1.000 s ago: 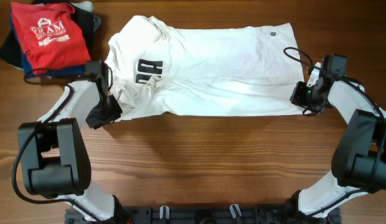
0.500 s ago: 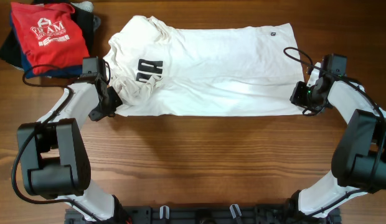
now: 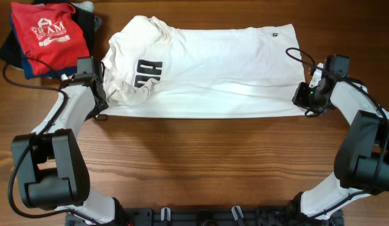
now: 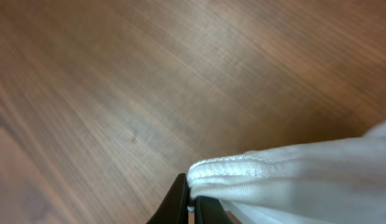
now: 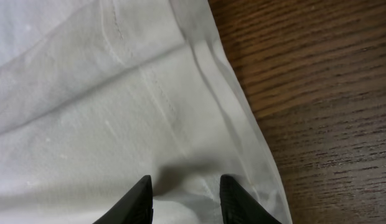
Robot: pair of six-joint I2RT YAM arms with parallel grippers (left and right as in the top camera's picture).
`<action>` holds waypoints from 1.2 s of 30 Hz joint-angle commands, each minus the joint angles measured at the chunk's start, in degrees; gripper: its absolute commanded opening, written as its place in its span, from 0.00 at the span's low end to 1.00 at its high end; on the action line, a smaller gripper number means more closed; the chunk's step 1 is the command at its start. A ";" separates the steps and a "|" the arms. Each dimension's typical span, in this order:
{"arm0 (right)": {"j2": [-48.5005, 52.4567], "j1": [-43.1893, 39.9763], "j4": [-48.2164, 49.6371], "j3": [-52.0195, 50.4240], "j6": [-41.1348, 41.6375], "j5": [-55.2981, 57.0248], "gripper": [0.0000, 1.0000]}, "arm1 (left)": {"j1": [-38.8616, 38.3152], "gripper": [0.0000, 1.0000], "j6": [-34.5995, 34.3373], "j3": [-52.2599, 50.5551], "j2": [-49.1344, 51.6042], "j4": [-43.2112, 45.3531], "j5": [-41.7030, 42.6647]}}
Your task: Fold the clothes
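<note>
The white T-shirt (image 3: 207, 69) lies across the far half of the table, with black lettering (image 3: 147, 70) near its left end and a small dark tag (image 3: 275, 34) at the far right. My left gripper (image 3: 101, 103) is at the shirt's near-left corner, shut on a bunched hem edge (image 4: 243, 171); the jaws (image 4: 192, 208) pinch the cloth just above the wood. My right gripper (image 3: 305, 98) is at the shirt's right edge. Its fingers (image 5: 183, 186) are open and rest on the cloth (image 5: 87, 112) beside the stitched hem.
A red T-shirt with white print (image 3: 47, 31) lies on a pile of dark navy garments (image 3: 12, 53) at the far left corner, close behind my left arm. Bare wooden table (image 3: 201, 163) stretches in front of the shirt.
My left gripper has moved left and away from me with the shirt's edge, pulling the rumpled near-left corner out flatter. The right arm has not moved.
</note>
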 commanded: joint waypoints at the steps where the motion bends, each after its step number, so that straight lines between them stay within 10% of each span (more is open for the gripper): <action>1: 1.42 0.02 -1.70 -1.16 0.00 3.41 0.36 | 0.44 0.04 -4.22 -0.46 -1.07 -4.74 -3.63; 9: 1.25 -0.09 -8.22 -1.16 8.24 8.61 0.39 | 0.44 0.05 -5.27 -0.44 -5.49 -6.75 1.20; 13: -2.40 -0.02 -7.34 1.44 5.49 7.21 0.49 | 0.37 0.34 -5.22 -0.44 -10.38 -5.46 2.80; 19: -8.83 -0.02 -2.78 4.70 5.68 7.19 0.56 | -0.04 0.35 -5.18 -0.46 -12.33 -0.90 23.74; 36: 1.36 0.09 2.43 4.57 5.84 -3.78 0.48 | -8.09 0.34 -5.22 -0.46 -1.55 3.63 24.26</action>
